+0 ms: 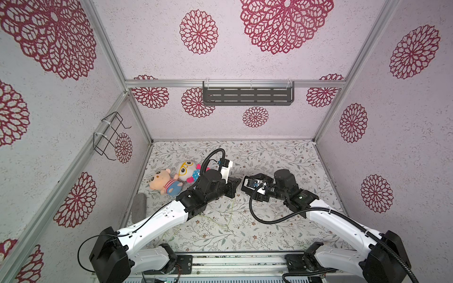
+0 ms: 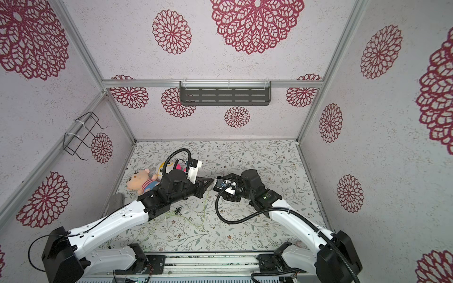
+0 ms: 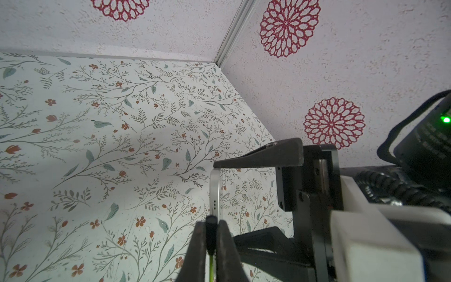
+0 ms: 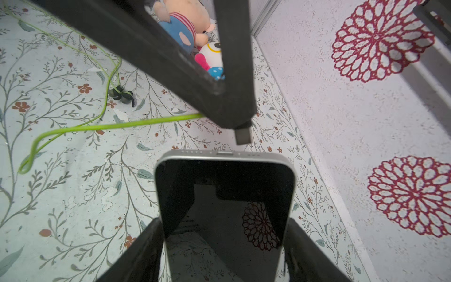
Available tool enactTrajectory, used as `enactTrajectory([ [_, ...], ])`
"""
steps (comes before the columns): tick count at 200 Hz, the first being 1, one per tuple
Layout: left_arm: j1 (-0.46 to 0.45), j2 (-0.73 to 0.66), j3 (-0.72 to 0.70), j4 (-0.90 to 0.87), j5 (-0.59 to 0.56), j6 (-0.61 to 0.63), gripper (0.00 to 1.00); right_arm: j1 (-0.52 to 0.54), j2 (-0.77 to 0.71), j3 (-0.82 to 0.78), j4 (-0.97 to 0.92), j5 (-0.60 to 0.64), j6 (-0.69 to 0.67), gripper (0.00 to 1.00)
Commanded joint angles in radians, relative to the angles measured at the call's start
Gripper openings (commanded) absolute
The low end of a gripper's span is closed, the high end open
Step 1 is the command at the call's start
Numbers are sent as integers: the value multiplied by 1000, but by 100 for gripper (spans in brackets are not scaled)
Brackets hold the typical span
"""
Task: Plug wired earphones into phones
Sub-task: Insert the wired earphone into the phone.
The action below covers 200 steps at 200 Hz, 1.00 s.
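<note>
The left claw (image 3: 211,225) is pinched tight on the small black plug (image 3: 211,235) of the wired earphones (image 4: 109,127), with the plug poking out past its tips. Dead ahead sits the silver bottom edge of the phone (image 4: 224,195), just off the plug's nose (from the right wrist a sliver of gap shows, and the plug sits to one side of the port (image 4: 224,153), not in it). Facing it, the right claw (image 4: 225,228) has its jaws spread wide and clamped on the phone's two long sides, holding it clear of the table (image 1: 269,156). Behind the left claw the pale green cable (image 4: 61,131) trails from the plug, drops to the table and loops around. The earbuds (image 4: 121,95) lie beside that loop. Farther out behind the left claw, two plush toys (image 1: 163,183) lie together and a grey oval pad (image 1: 139,207) rests by the wall.
</note>
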Motion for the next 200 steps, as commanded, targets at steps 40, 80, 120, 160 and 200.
enactTrajectory([
  [40, -12, -3, -4, 19, 9, 15, 0, 9, -5, 63, 59, 20, 22, 65],
  [80, -14, -17, -6, -8, -22, 40, 0, 10, -7, 68, 56, 21, 20, 65],
  [120, -14, -12, -11, -15, -5, 44, 0, 11, -4, 66, 63, 22, 21, 65],
  [160, -14, -2, -15, -14, 11, 39, 0, 12, -3, 72, 61, 27, 19, 65],
  [200, -14, 11, -16, 0, 26, 26, 0, 15, -5, 73, 67, 26, 17, 65],
])
